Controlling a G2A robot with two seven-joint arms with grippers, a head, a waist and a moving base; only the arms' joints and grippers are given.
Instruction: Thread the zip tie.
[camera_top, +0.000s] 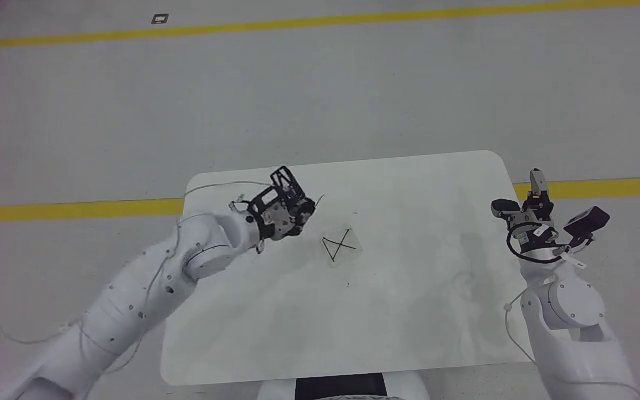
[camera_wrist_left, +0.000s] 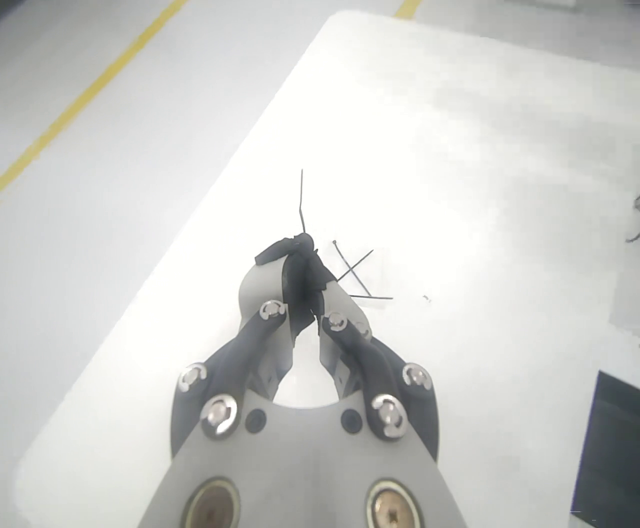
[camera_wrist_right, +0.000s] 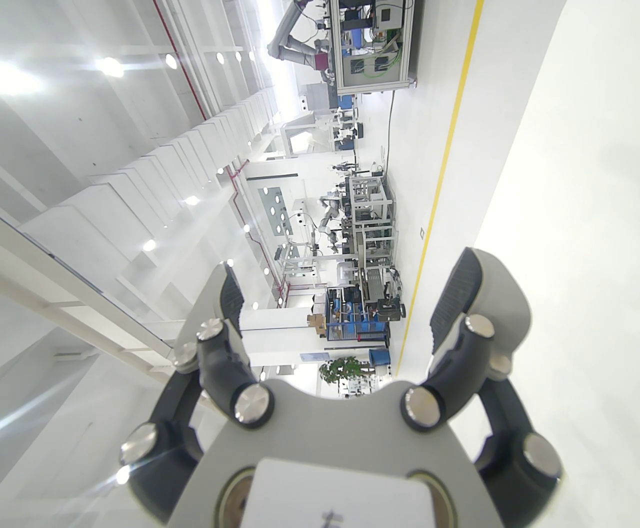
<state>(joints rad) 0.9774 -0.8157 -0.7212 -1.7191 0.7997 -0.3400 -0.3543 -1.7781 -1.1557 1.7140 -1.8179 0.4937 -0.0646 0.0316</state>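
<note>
My left gripper (camera_wrist_left: 299, 252) (camera_top: 291, 206) is shut on a thin black zip tie (camera_wrist_left: 301, 200), whose tail sticks out past the fingertips above the white table (camera_top: 420, 320). Just beyond it, three more black zip ties (camera_wrist_left: 356, 272) (camera_top: 340, 246) lie on the table's middle, two crossed and a third across their ends. My right gripper (camera_wrist_right: 345, 280) (camera_top: 536, 186) is open with nothing between its fingers. It is held off the table's far right edge and points away into the room.
The table's rounded far-left corner (camera_top: 200, 185) lies close behind the left gripper. A yellow floor line (camera_top: 90, 209) runs past the table. Bare tabletop stretches between the crossed ties and the right arm.
</note>
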